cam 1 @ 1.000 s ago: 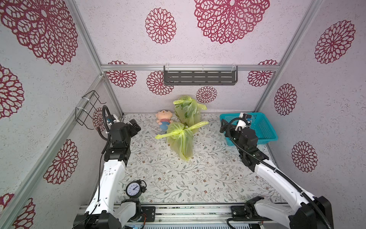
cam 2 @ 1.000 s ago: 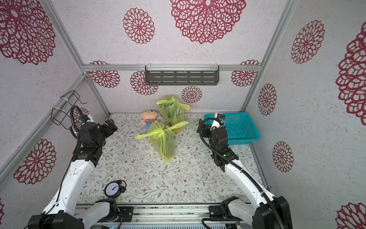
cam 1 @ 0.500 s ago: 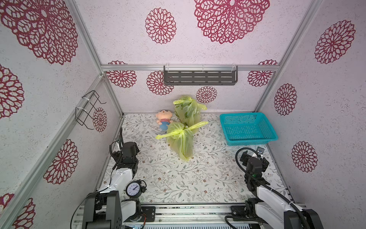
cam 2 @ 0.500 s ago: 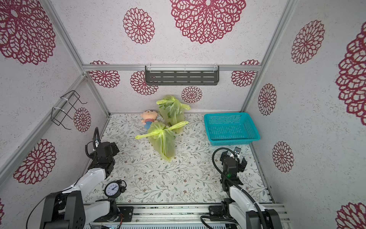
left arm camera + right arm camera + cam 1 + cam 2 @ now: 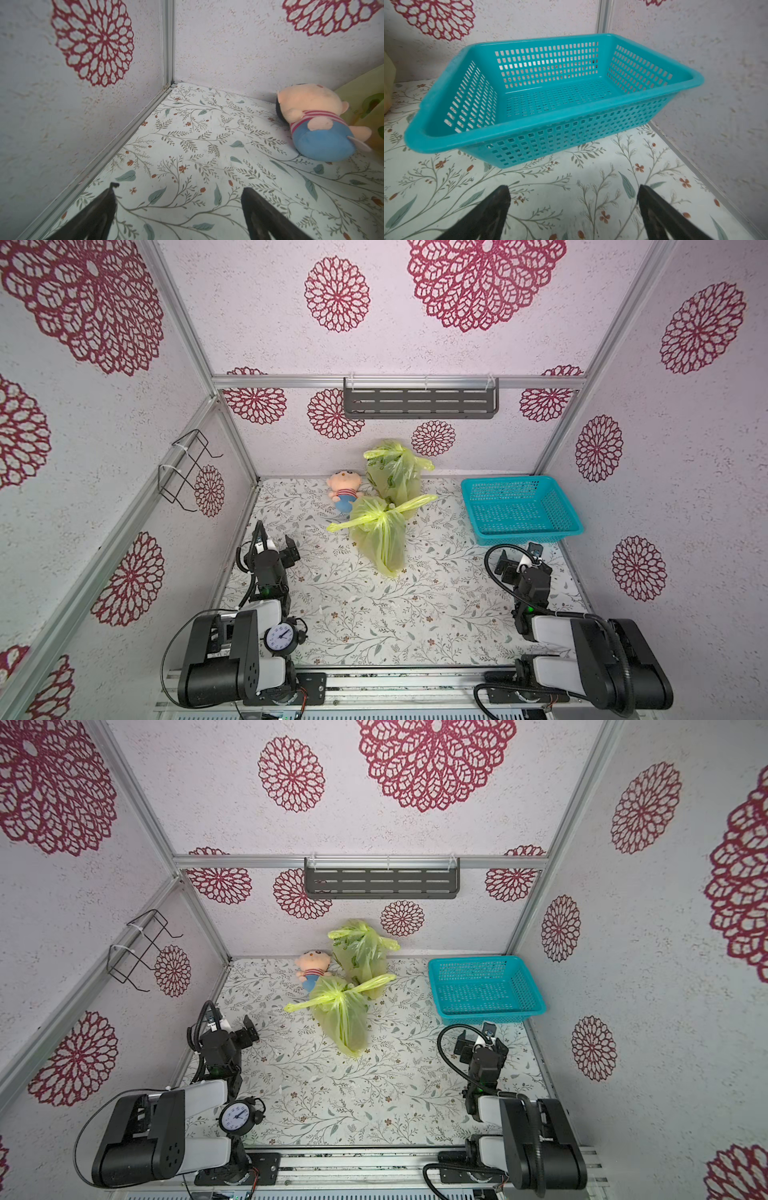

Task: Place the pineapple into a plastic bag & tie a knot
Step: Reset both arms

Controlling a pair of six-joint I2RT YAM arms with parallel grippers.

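**Knot Tied, Nothing Left to Grip**

Seemingly finished: left jaws and right jaws spread wide, empty, low over the bench (image 5: 436,605). Well ahead, between both sets, a knotted green bag (image 5: 378,535); pineapple unseen, presumably inside. Next, by that reading: only parking, or checking the knot. Counted: two green bags, the other bag (image 5: 392,472) farther off; one doll (image 5: 343,491); one basket (image 5: 530,534) just ahead of right jaws; one clock (image 5: 279,640).

On the table (image 5: 436,614), 2 bags sit mid-rear: the front bag (image 5: 378,537) lies just before the rear bag (image 5: 392,477). The doll (image 5: 343,489) lies just left of the rear bag. The basket (image 5: 532,535) stands rear right, the clock (image 5: 280,637) front left.
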